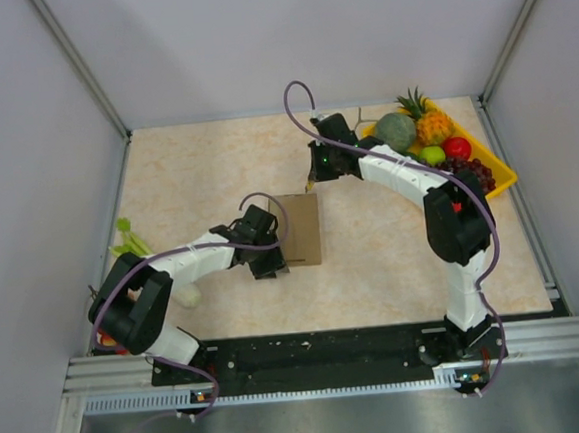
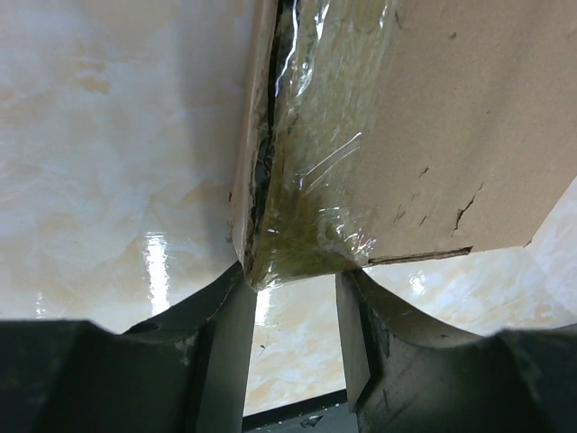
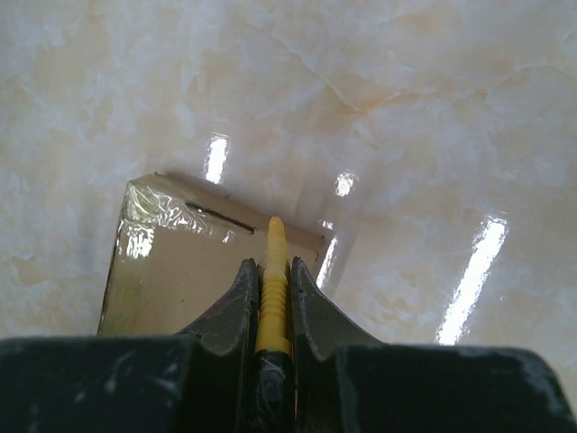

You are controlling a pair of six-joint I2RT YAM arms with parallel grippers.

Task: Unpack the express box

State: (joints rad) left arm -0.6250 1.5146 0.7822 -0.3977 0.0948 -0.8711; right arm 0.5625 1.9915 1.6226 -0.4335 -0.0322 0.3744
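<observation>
With the express box (image 1: 301, 231) at mid-table, the left gripper (image 2: 293, 280) is opening at its taped near corner. At the box's far edge the right gripper (image 3: 272, 271) squeezes a yellow cutter (image 3: 275, 239), its tip at the bare cardboard (image 3: 162, 209), probably to slit the seal.

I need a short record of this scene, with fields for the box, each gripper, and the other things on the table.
box: small flat brown cardboard express box, lid down, clear tape on its edges
left gripper: opening at one taped corner of the box
right gripper: shut on thin yellow ribbed tool, tip at a bare part of the box's edge
others: yellow fruit tray, far right; green vegetables, left
</observation>
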